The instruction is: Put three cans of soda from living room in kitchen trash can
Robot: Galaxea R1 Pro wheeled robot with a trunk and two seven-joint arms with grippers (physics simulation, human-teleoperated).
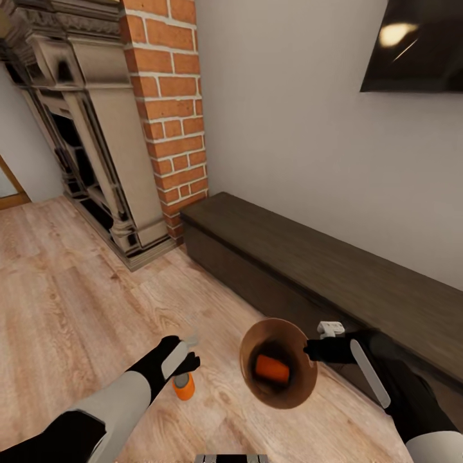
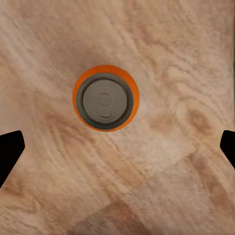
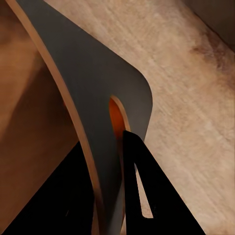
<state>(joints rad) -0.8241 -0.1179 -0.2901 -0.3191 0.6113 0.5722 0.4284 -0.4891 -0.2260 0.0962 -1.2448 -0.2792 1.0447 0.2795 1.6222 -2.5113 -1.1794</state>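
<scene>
A two-armed robot stands on the wood floor of a living room, its left hand low in the lower left of the head view and its right hand at lower right. The right hand is clamped on the rim of the trash can, which it carries tipped so that its tan-brown mouth faces the camera at lower centre; the right wrist view shows one dark finger outside the grey wall and the other inside it. One orange soda can lies on its side within the trash can, against its dark bottom. A second orange can stands upright on the floor directly under the left hand, just left of the trash can. In the left wrist view that can's grey top sits at upper centre, with the hand's two black fingertips wide apart at the frame's edges, well clear of it and holding nothing. A brick fireplace column and its pale carved surround fill the upper left; a long dark wooden bench runs along the pale wall toward the right edge, and a dark glossy screen hangs at upper right.
</scene>
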